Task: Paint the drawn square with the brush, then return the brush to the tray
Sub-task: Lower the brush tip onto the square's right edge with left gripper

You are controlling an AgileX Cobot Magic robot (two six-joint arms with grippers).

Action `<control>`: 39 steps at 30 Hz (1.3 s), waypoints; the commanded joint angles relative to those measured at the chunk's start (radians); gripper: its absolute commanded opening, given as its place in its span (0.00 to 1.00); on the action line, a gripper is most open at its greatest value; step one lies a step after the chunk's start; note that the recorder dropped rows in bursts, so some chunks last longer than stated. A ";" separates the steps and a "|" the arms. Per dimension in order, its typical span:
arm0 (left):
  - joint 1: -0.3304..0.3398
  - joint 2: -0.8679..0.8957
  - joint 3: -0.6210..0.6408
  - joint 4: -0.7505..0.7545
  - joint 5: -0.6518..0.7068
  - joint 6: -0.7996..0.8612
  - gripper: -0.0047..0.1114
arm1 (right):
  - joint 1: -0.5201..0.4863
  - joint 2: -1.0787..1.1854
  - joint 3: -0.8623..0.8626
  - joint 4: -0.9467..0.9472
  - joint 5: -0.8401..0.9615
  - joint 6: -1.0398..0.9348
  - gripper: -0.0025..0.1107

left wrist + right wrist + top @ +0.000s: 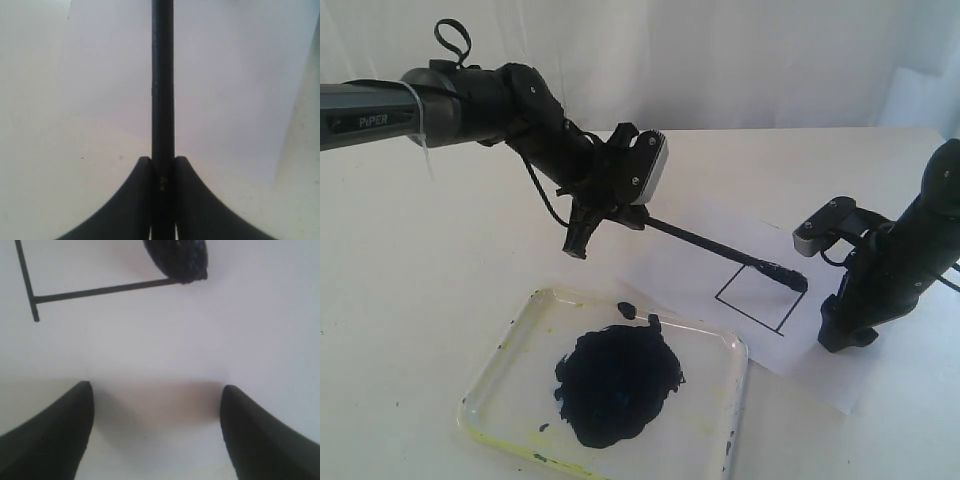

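White worktop point(420, 250) fills the outside view: my left pincer point(582, 235) grips the long thin black paintbrush point(710, 245), its dark tip at a corner of the unpainted drawn square point(757, 298) on the white paper sheet point(720, 225). The clear plastic tray point(490, 375) with its blue-black blob point(618, 385) lies near. Left wrist: jaws clamped on the handle point(162, 90). Right wrist: my right pincer point(156, 390) gapes wide, holding nothing, near that corner.

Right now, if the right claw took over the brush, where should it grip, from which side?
Probably the brush mid-shaft, between the left claw and the painted tip, from above, jaws across it. It is thin, straight, sloping down to the drawn square, so the middle is off the paper.
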 commanded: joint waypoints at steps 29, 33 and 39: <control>-0.010 0.030 0.001 -0.011 -0.030 -0.001 0.04 | -0.002 0.023 0.007 -0.013 -0.013 -0.001 0.61; -0.010 0.030 0.001 0.010 -0.026 -0.003 0.04 | -0.002 0.023 0.007 -0.013 -0.013 -0.001 0.61; -0.006 0.030 0.001 0.010 -0.023 -0.003 0.04 | -0.002 0.023 0.007 -0.013 -0.013 -0.001 0.61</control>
